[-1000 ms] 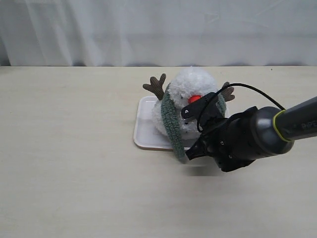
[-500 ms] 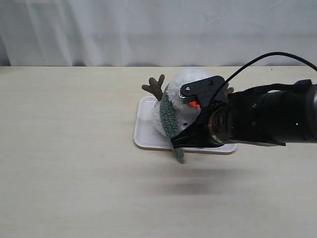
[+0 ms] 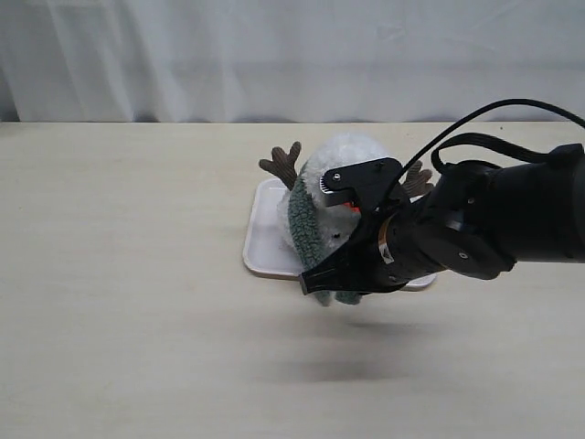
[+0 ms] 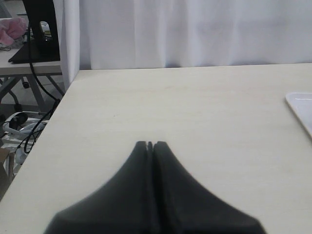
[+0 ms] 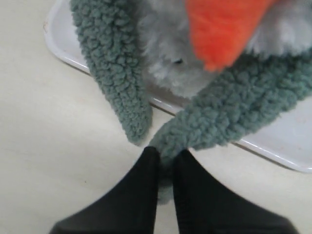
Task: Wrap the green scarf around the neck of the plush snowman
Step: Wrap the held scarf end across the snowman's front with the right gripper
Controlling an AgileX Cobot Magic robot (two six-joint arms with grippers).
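Clamping one end of the scarf (image 5: 229, 117), the right gripper (image 5: 165, 157) is holding it low before the snowman (image 5: 168, 66), the free end dangling just beside.

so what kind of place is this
Probably a robotics lab or test room, not a home: a plain pale table backed by a white curtain, a robot arm working over it, and loose cables on the floor beside a second desk.

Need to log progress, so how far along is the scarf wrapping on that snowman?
Done: the green scarf is draped around the plush snowman, one end hanging loose in front. In hand: the right claw is shut on the other end. Left: crossing that end over.
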